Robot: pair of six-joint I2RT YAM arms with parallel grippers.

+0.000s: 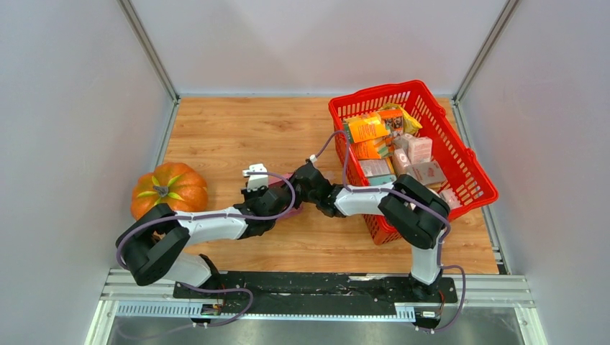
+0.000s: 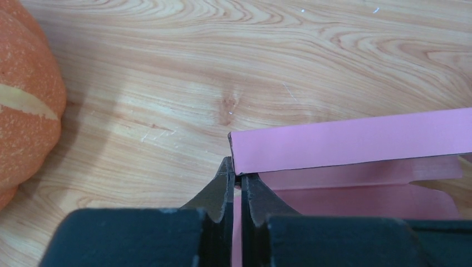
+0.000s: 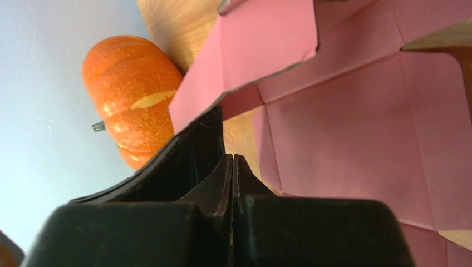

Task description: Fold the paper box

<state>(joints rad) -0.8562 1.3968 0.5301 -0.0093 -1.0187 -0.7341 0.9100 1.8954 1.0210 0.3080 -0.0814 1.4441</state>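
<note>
**Overhead view.** Both arms are reaching inward and meeting over the middle of the wooden surface [image 1: 230,129], with their wrists nearly touching. A pumpkin [image 1: 169,188] is sitting at the left edge of the surface, near the left arm's elbow. A red basket [image 1: 460,140] filled with packaged groceries [image 1: 388,140] is standing at the right, beside the right arm.

**Left wrist view.** The left end effector [image 2: 236,173] is clenching a thin panel of the pink paper box [image 2: 345,146], and a strip of pink cardboard is showing between its two closed fingers. Just beyond the fingertips, one long flap is standing upright on its edge, its corner directly above the grip. More pink panels are lying flat on the surface behind it, to the right. The box is lying in the middle of the surface, apart from the pumpkin. Seen from overhead, it is mostly hidden beneath the two wrists.

**Right wrist view.** The right end effector [image 3: 231,161] is pressing its fingers fully together. Its tips are in the air, short of the crease where a raised flap is meeting the flat, scored sheet. Whether any cardboard is being pinched there cannot be told. The raised flap is leaning over the finger on the pumpkin's side, and the pumpkin is showing beyond it.
</note>
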